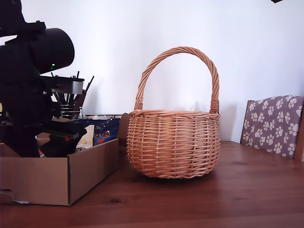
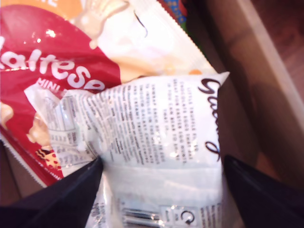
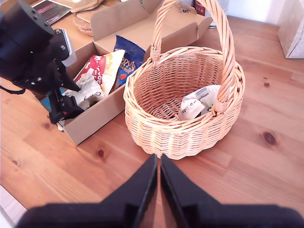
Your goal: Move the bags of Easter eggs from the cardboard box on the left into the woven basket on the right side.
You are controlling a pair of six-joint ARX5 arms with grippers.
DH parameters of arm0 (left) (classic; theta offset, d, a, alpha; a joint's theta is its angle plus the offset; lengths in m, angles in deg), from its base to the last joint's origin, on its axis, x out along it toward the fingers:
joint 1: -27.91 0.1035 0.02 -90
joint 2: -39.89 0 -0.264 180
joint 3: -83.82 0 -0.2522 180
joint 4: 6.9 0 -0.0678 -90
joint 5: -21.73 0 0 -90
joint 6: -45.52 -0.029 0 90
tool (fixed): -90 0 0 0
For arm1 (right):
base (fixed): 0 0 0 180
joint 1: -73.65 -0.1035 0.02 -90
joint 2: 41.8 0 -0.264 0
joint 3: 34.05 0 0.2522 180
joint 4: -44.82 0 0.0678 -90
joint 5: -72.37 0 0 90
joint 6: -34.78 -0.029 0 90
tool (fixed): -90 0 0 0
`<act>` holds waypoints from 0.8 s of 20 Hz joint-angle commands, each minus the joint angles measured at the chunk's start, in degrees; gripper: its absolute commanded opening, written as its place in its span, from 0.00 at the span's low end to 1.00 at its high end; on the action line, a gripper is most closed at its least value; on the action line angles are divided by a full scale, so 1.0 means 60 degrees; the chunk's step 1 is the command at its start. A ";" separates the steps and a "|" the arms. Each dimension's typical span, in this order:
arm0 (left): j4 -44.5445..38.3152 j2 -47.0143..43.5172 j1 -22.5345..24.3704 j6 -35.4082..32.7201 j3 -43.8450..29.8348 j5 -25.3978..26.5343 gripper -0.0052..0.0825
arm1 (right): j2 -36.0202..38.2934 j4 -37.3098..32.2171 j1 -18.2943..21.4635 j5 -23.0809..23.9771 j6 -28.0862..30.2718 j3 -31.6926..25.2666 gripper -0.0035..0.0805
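bags of Easter eggs: seemingly 3 boxed, 1 in basket | first pincer spread round one | second pincer closed

Plain white wall behind everything, pretty evenly lit, looks like soft daylight. The wooden table is a warm reddish brown with visible knots. Behind the table's far edge sits a chair with purple paw-print fabric.
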 commanded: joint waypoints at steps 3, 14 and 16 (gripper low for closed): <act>0.0375 0.0339 0.0029 0.0113 -0.0160 -0.0051 0.38 | -0.0007 -0.0069 0.0007 -0.0040 0.0007 0.0011 0.03; 0.2277 -0.1599 0.0029 0.0106 0.0907 -0.0124 0.27 | -0.0007 -0.0062 0.0007 -0.0040 0.0007 0.0011 0.03; 0.2299 -0.2422 0.0026 0.0113 0.1031 -0.0295 0.27 | -0.0007 -0.0066 0.0007 -0.0036 0.0007 0.0011 0.03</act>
